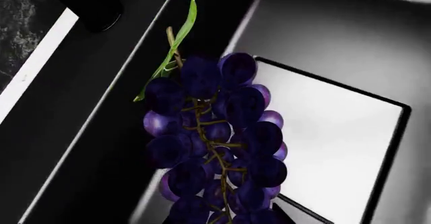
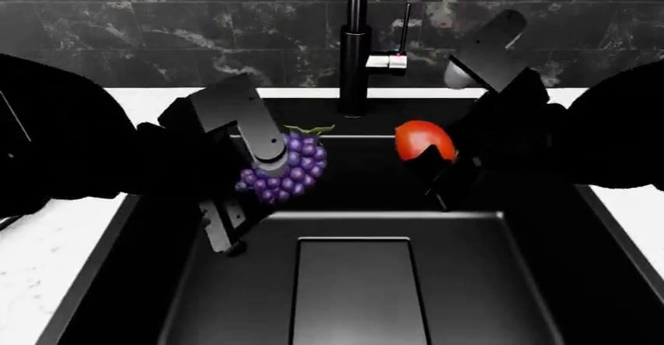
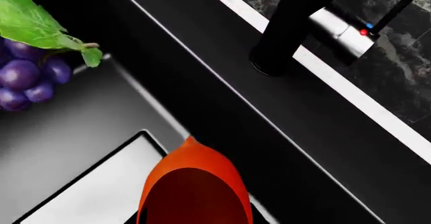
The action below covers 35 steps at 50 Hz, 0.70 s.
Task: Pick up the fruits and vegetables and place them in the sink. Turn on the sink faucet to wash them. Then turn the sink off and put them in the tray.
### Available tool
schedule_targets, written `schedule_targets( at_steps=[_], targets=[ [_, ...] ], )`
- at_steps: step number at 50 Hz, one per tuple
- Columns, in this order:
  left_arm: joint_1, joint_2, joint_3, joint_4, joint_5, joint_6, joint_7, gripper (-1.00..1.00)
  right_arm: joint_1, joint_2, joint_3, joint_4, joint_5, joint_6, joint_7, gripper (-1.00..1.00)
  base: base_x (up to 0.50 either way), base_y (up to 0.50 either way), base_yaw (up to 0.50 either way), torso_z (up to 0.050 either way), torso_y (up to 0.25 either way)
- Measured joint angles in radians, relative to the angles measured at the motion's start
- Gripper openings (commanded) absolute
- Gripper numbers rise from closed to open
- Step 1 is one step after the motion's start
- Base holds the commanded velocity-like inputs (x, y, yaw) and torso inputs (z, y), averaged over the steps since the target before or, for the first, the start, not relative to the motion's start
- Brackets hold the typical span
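Observation:
Both fruits hang over the black sink (image 2: pixel 166 283). My left gripper (image 2: pixel 267 168) is shut on the bunch of purple grapes (image 2: pixel 288 166), whose green leaf points toward the back rim. In the left wrist view the grapes (image 1: pixel 215 143) hang above the pale drain panel (image 1: pixel 336 148). My right gripper (image 2: pixel 431 158) is shut on the red tomato (image 2: pixel 421 139), seen close in the right wrist view as the tomato (image 3: pixel 192 188). The sink faucet (image 2: pixel 356 42) stands behind the basin between the two arms, its silver lever (image 2: pixel 389 61) to the right. The tray is out of view.
White counter (image 2: pixel 42 259) runs along both sides of the basin, with a dark marble wall (image 2: pixel 186 19) behind. The faucet base (image 3: pixel 279 42) and the lever with its red dot (image 3: pixel 340 30) are close to my right arm. The grapes (image 3: pixel 27 77) also show in the right wrist view.

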Motion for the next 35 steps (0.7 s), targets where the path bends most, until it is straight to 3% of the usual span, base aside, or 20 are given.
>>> schedule_targets(
  at_steps=[35],
  targets=[
    [0.210, 0.160, 0.357, -0.115, 0.255, 0.172, 0.082, -1.00, -0.195, -0.071, -0.247, 0.064, -0.179, -0.108, -0.168, -1.00, 0.00, 0.00, 0.00, 0.000, 0.001]
  ],
)
